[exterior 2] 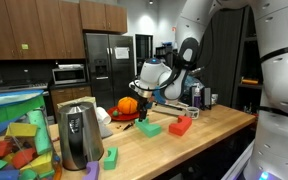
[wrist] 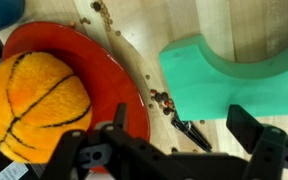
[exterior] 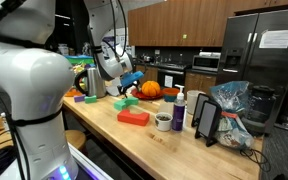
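My gripper (wrist: 182, 128) hangs open just above the wooden counter (wrist: 134, 40). A small thin black object (wrist: 192, 133) lies on the wood between its fingers, untouched. To one side, an orange plush ball with black seams (wrist: 34, 100) rests on a red plate (wrist: 94, 55). A green arch-shaped block (wrist: 209, 75) lies on the other side. A few dark specks (wrist: 162, 98) sit by the plate's rim. In both exterior views the gripper (exterior: 125, 86) (exterior 2: 144, 96) hovers low, between the orange ball (exterior: 150, 89) (exterior 2: 128, 105) and the green block (exterior 2: 149, 128).
A red block (exterior: 134, 118) (exterior 2: 180, 126) lies near the counter's front edge. A white cup (exterior: 163, 121), a white-topped bottle (exterior: 179, 108), a black stand (exterior: 206, 120) and a plastic bag (exterior: 231, 105) crowd one end. A steel kettle (exterior 2: 76, 135) and coloured toy blocks (exterior 2: 14, 140) fill another.
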Robot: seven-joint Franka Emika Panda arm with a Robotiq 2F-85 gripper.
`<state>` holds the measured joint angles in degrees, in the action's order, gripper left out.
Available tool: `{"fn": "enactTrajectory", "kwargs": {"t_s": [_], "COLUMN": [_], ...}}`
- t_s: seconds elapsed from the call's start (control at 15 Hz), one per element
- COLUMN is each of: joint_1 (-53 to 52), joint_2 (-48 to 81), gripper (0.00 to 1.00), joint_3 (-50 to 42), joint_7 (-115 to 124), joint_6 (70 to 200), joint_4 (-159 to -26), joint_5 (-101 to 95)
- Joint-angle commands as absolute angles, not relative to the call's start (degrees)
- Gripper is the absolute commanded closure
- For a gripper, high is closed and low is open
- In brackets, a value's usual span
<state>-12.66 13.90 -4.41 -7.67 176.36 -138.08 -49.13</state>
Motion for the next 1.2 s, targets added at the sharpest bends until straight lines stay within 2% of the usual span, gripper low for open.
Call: {"fn": "enactTrajectory", "kwargs": {"t_s": [0.0,0.47,0.8,1.13], "joint_1": [-13.4,-10.2,-9.8,-6.7], "joint_2": [7.2,-4.5,-10.1,-9.8], "gripper": [0.0,0.0,0.0,0.0], "joint_3": [-2.6,4.1,-0.5,-5.0], "joint_7": [-7.3,-11.1,-10.9,-10.2], "joint_6": [172.4,163.6,165.2,167.3], "joint_4": [-143.1,-151.8,-157.9,-160.3], "joint_5": [-47.6,-37.8,-39.0,-40.6]}}
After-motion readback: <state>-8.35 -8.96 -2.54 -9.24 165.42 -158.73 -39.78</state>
